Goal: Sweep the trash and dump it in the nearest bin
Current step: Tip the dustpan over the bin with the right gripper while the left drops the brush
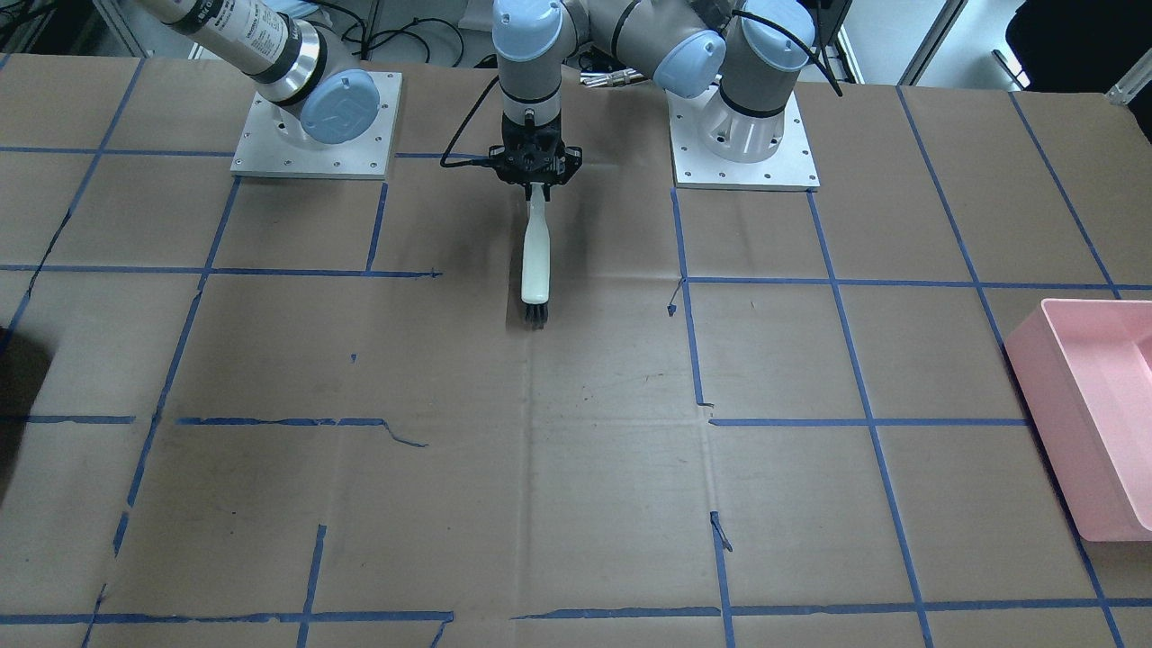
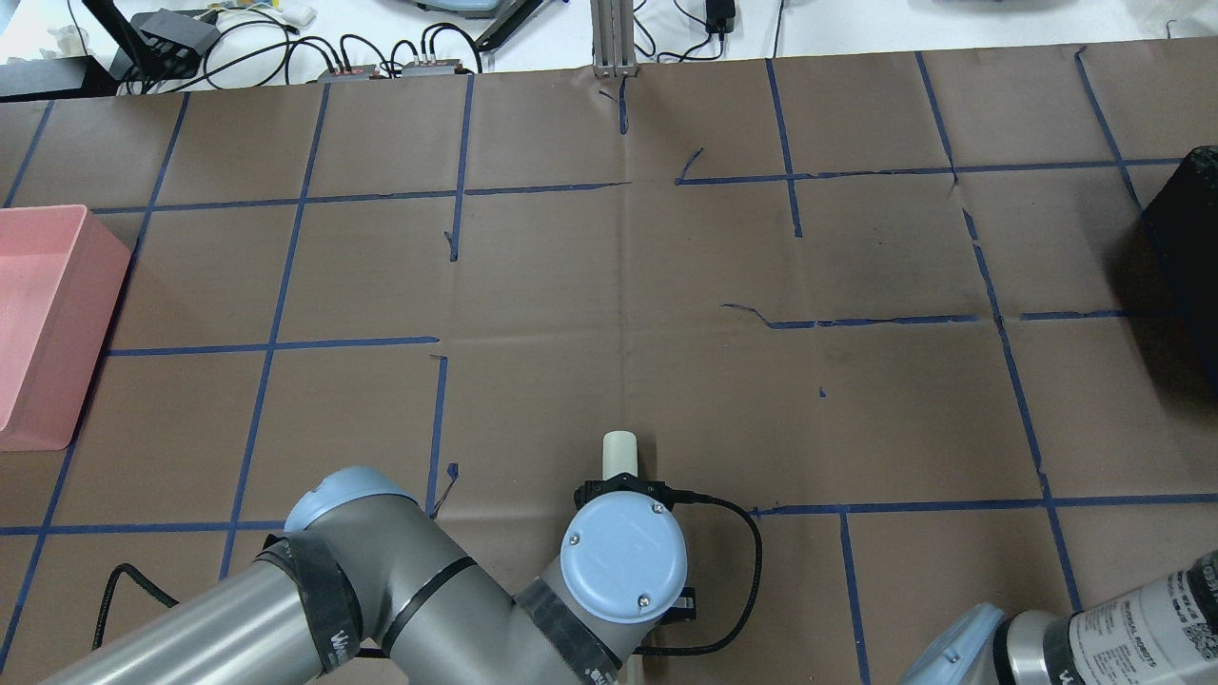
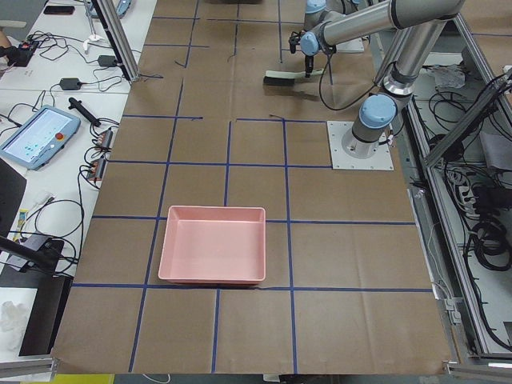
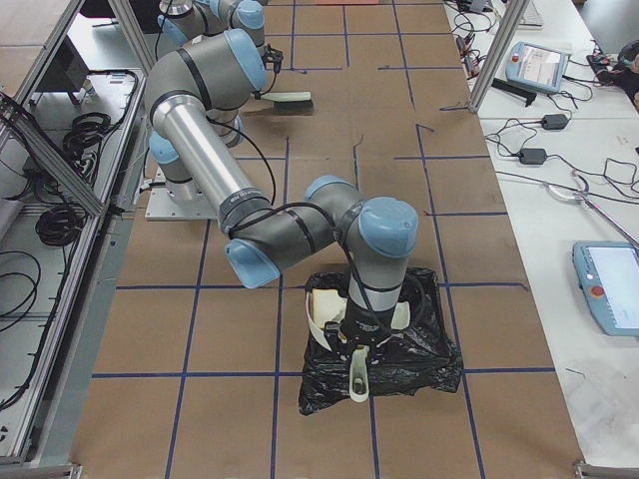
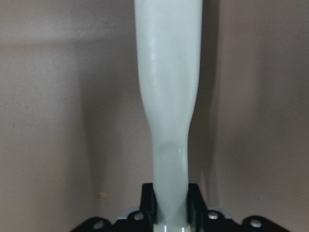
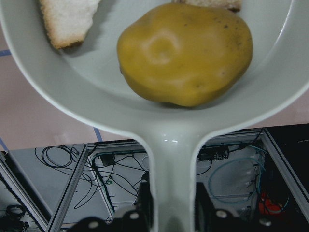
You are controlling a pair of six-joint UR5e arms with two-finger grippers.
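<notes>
Both arms are built of grey metal tubes joined by rounded housings with pale blue round caps. The left arm (image 2: 400, 590) wears black straps (image 2: 319, 595) with white lettering, and its wrist cap (image 2: 623, 557) shows small screws. A thin black cable (image 2: 755, 561) loops from that wrist to the black end effector (image 1: 537, 180). The right arm (image 1: 270, 49) carries a white label (image 2: 1132, 609) with black print, a black band and a polished silver ring. Each arm is mounted on a square, pale metal base plate (image 1: 792, 171) with screws along its edges.
</notes>
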